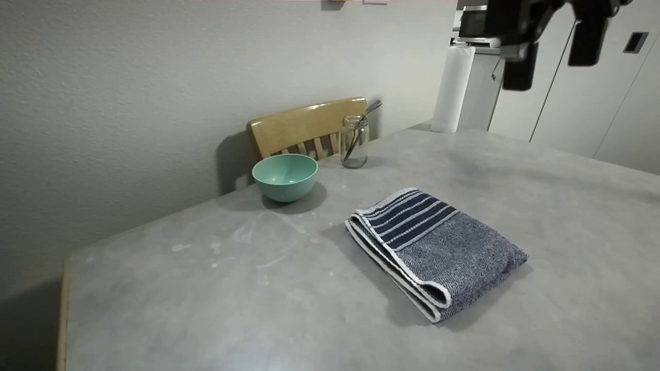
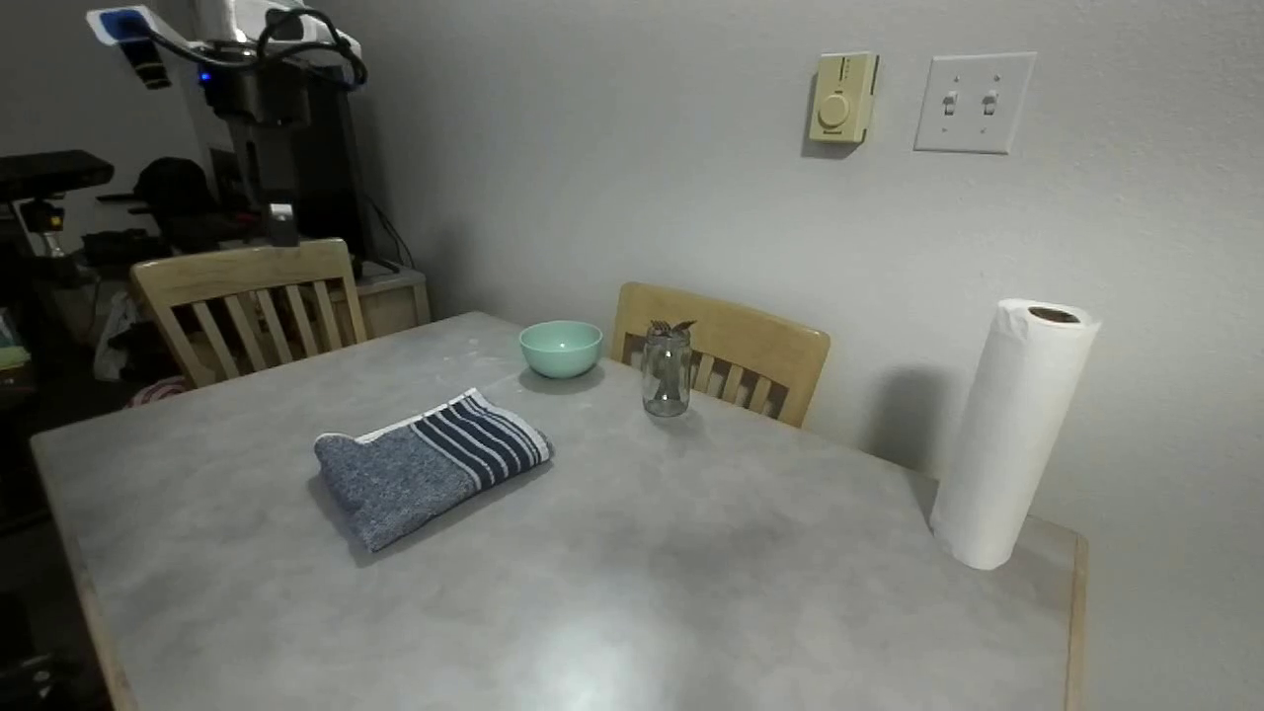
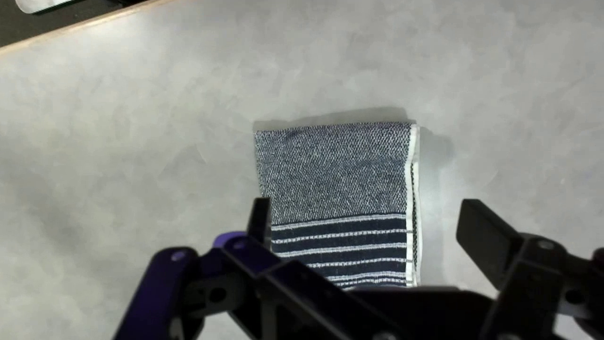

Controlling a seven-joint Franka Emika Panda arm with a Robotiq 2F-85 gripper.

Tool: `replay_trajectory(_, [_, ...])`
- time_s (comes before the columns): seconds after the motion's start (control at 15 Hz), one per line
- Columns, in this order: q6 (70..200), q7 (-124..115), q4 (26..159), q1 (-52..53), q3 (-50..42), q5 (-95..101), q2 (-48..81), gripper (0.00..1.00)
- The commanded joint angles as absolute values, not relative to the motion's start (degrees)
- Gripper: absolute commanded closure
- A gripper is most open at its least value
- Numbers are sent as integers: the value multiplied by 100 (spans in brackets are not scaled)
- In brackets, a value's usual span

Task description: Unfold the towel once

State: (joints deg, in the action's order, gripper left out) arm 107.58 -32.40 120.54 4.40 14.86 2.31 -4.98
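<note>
I held my gripper (image 3: 365,208) with its jaws spread wide; in the wrist view its dark body lay along the six o'clock edge, one finger (image 3: 259,222) standing between seven and eight o'clock, its partner near four. In an exterior view both black fingertips (image 1: 520,74) hung at two o'clock, well apart, aimed down toward six. In an exterior view I read the arm (image 2: 232,22) at ten o'clock, black cables (image 2: 357,67) looped around it and a blue light (image 2: 204,76) lit on its nine o'clock side.
</note>
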Motion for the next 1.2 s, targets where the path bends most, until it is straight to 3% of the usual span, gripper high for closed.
replay_trajectory(0.0, [11071,-2878,11805,622,1291,169,182,0])
replay_trajectory(0.47, [11112,-2913,11832,754,1184,207,275,0])
replay_trajectory(1.13, [11453,-4489,11239,1027,965,-277,1582,0])
